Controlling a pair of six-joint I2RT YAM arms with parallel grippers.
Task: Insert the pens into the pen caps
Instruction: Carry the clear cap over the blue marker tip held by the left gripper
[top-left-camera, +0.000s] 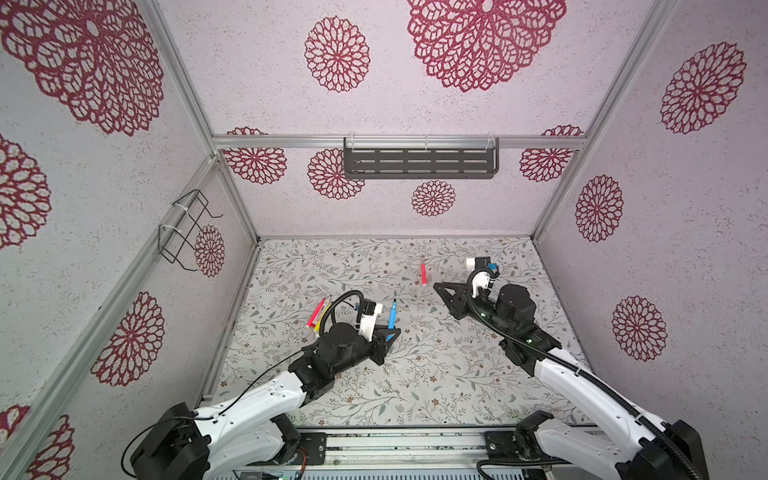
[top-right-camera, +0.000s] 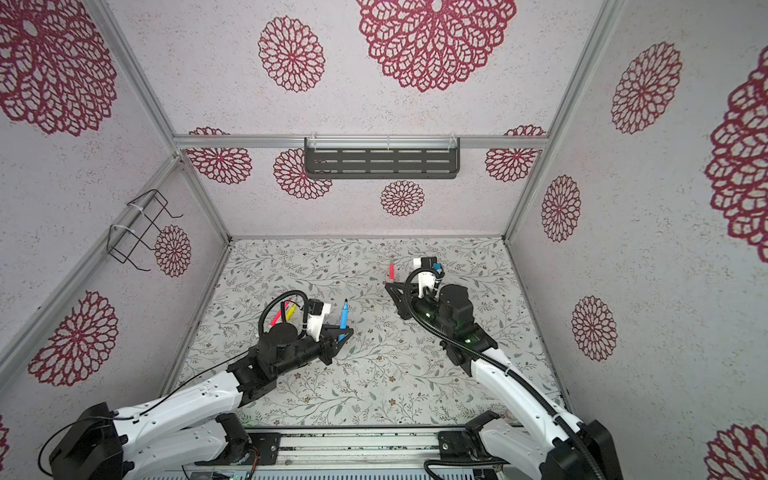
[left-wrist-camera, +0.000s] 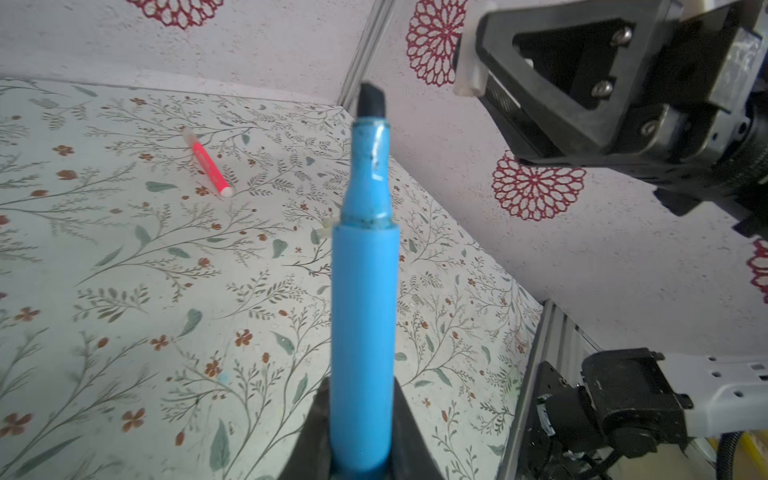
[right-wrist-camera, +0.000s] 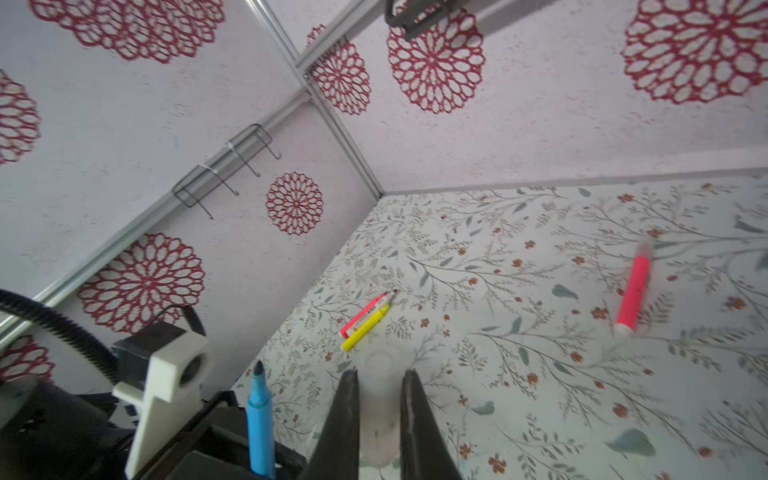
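My left gripper (top-left-camera: 388, 336) (left-wrist-camera: 361, 399) is shut on the lower barrel of an uncapped blue pen (top-left-camera: 392, 315) (top-right-camera: 344, 318) (left-wrist-camera: 363, 291) (right-wrist-camera: 259, 419), which points up with its dark tip bare. To the right, my right gripper (top-left-camera: 438, 286) (top-right-camera: 388, 286) (right-wrist-camera: 380, 374) is shut on a pale translucent pen cap (right-wrist-camera: 379, 399), its open end facing outward. A pink pen (top-left-camera: 423, 274) (left-wrist-camera: 210, 168) (right-wrist-camera: 633, 291) with a pale cap on its far end lies on the table at mid-back. Another pink pen (top-left-camera: 316, 311) (right-wrist-camera: 365, 311) and a yellow pen (top-left-camera: 323, 319) (right-wrist-camera: 368, 326) lie side by side at the left.
The floral table (top-left-camera: 415, 386) is walled on three sides. A dark slotted shelf (top-left-camera: 420, 164) hangs on the back wall and a wire rack (top-left-camera: 187, 228) on the left wall. A metal rail (top-left-camera: 395, 444) runs along the front edge.
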